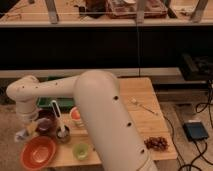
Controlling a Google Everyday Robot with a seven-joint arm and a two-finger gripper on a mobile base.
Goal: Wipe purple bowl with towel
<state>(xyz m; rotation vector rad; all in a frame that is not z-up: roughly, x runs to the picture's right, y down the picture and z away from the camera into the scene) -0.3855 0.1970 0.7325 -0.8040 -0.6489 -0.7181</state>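
The purple bowl (46, 125) is dark and sits at the left end of the wooden table (125, 120). My gripper (29, 129) hangs below the white wrist at the bowl's left rim, low over the table edge. A pale bunched piece that may be the towel (21, 135) shows just under and left of the gripper. I cannot tell whether it is held. My big white arm (100, 115) covers the middle of the table.
An orange bowl (37, 152) sits at the front left, with a small green cup (80, 150) to its right. A small grey cup with a white utensil (62, 132) stands beside the purple bowl. A red-and-white bowl (76, 115), a green tray (47, 102), grapes (156, 143) and a white spoon (142, 106) are also there.
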